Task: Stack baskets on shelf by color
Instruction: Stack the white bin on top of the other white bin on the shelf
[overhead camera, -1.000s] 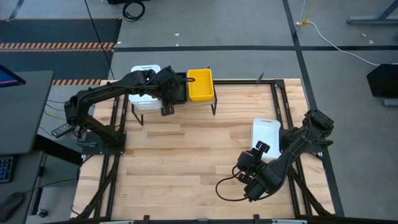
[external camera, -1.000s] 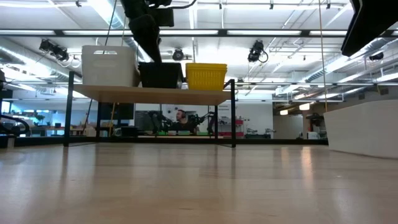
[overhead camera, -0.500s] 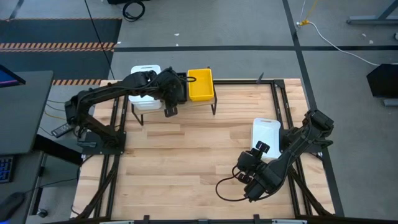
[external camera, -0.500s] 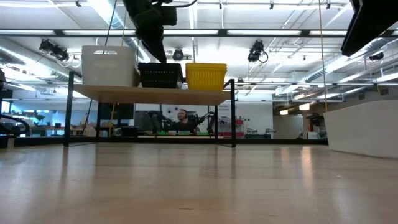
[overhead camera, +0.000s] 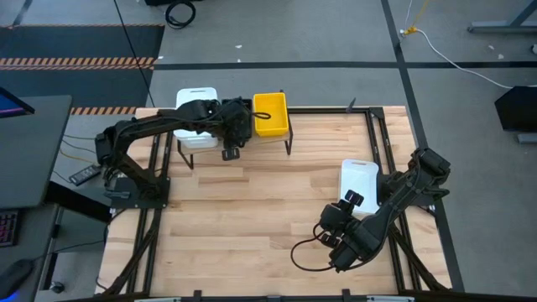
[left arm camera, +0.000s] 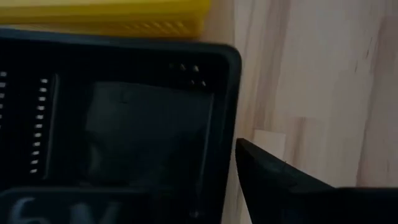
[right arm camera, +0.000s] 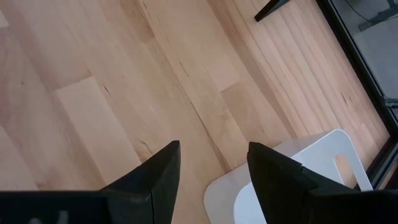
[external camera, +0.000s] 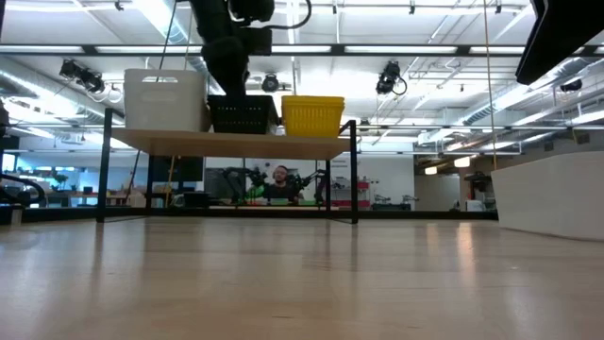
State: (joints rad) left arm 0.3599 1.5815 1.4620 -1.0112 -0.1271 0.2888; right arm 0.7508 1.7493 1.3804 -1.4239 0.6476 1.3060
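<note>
On the shelf point(external camera: 236, 144) stand a white basket, a perforated black basket point(external camera: 243, 113) point(left arm camera: 124, 118) in the middle, and a yellow basket point(overhead camera: 270, 113) point(external camera: 313, 113). All rest on their bottoms. My left gripper point(overhead camera: 231, 138) is open and points down over the black basket. One finger point(left arm camera: 280, 180) stands just outside the basket's near wall; the other is hidden. Another white basket point(overhead camera: 361, 180) point(right arm camera: 298, 180) sits on the table at the right. My right gripper point(overhead camera: 334, 225) point(right arm camera: 214, 168) hovers open beside it. My left gripper comes at the black basket from above, with its visible finger beside the rim of the near wall point(left arm camera: 227, 124). I cannot tell whether it touches that wall.
The shelf's black legs point(overhead camera: 289, 144) point(external camera: 355, 179) stand on the far part of the slatted table point(overhead camera: 252, 218). Bare wood lies between the shelf and my right arm. A black frame rail point(overhead camera: 382, 143) runs along the table's right side.
My left arm has lowered its gripper a little, still above the black basket. The black basket stays on the shelf between the white and yellow ones.
</note>
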